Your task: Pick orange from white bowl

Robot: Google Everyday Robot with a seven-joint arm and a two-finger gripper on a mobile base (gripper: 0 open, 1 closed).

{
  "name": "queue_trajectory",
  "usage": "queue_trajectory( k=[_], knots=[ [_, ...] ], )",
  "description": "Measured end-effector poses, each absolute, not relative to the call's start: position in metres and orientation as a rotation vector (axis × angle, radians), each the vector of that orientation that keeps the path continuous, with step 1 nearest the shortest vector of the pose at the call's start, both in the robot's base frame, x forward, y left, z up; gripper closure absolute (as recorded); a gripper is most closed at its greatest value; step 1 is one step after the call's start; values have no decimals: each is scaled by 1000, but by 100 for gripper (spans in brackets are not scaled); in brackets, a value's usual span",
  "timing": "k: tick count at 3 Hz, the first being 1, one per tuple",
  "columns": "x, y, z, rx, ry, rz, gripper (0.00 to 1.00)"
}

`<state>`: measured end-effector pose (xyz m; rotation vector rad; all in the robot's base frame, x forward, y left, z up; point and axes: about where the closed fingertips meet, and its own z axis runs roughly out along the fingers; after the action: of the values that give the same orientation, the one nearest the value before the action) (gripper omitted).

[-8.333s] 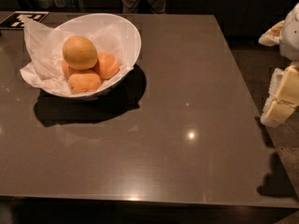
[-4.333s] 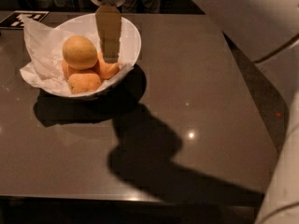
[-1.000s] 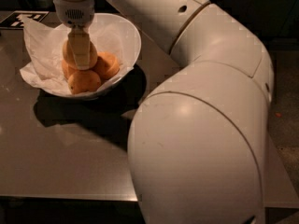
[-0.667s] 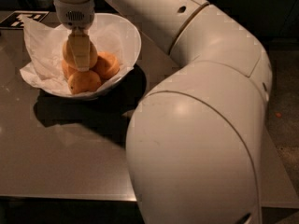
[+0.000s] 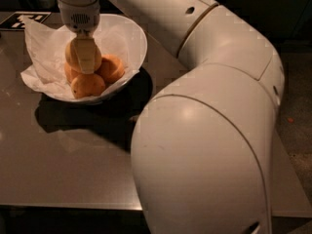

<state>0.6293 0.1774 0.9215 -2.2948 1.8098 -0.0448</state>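
One gripper [image 5: 86, 65] hangs inside the white bowl [image 5: 138, 39], down over the front of the orange [image 5: 71, 54]; whether it has closed on it, I cannot tell. Smaller fruits [image 5: 111, 68] nestle beneath, on the bowl's tissue paper [image 5: 43, 57].

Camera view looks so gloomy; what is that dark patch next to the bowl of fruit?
In the camera view the light is dim and warm; the dark patch is shadow cast on the table beside and in front of the white bowl; pale sheen shows on the arm, filling the foreground; the gripper sits low over the orange, partly hiding it.
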Motion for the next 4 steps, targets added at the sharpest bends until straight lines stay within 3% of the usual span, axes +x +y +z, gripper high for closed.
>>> queue_trajectory(
  k=[2,3,4],
  knots=[
    [629,177,921,-2295,1810,-45,86],
    [618,168,943,-2232,1742,-49,100],
    [591,152,975,-2155,1630,-30,100]
  ],
)
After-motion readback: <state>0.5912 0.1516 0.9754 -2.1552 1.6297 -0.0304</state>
